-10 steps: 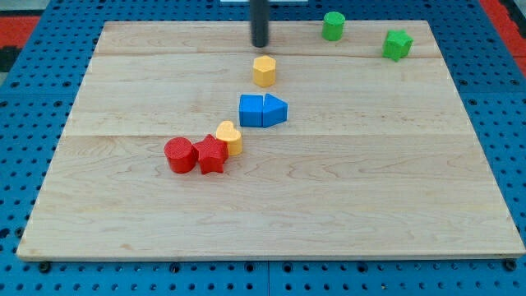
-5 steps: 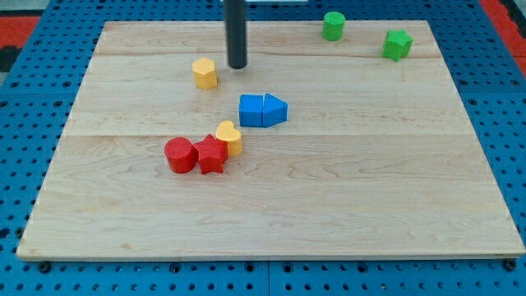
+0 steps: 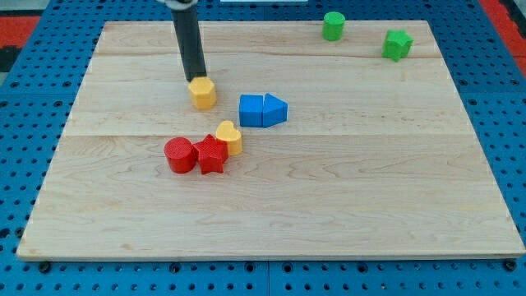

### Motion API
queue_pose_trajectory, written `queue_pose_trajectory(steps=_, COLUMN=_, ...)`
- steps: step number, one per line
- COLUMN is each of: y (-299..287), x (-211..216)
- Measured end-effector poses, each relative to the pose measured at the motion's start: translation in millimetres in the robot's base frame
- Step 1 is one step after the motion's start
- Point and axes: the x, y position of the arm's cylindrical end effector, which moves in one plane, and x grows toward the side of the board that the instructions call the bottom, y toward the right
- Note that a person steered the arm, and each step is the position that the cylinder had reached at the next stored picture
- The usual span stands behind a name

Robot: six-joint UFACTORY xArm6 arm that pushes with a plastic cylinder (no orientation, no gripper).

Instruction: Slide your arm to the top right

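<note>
My tip (image 3: 196, 79) stands at the upper left of the board's middle, touching the top edge of a yellow hexagonal block (image 3: 202, 93). The dark rod rises from it to the view's top. To the right of that block lie a blue cube (image 3: 251, 110) and a blue pointed block (image 3: 275, 110), side by side. Below them are a yellow heart-shaped block (image 3: 229, 137), a red star block (image 3: 211, 154) and a red cylinder (image 3: 178, 155), clustered together. A green cylinder (image 3: 333, 25) and a green star block (image 3: 397, 44) sit at the top right.
The wooden board (image 3: 370, 189) lies on a blue perforated table (image 3: 16, 164). Red matting (image 3: 16, 33) shows at the view's top corners.
My tip moved left and then down the view. The yellow hexagonal block was pushed from the top centre to the left and then slightly down.
</note>
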Motion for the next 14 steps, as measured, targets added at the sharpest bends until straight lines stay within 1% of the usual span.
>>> queue_pose_trajectory(steps=1, y=0.0, x=15.6)
queue_pose_trajectory(steps=2, y=0.6, x=54.6)
queue_pose_trajectory(steps=3, y=10.0, x=73.3)
queue_pose_trajectory(steps=5, y=103.4, x=50.3)
queue_pose_trajectory(steps=8, y=219.5, x=54.8)
queue_pose_trajectory(steps=10, y=232.7, x=21.2)
queue_pose_trajectory(steps=12, y=268.2, x=10.9)
queue_pose_trajectory(steps=13, y=275.0, x=-0.3)
queue_pose_trajectory(steps=14, y=274.4, x=0.2)
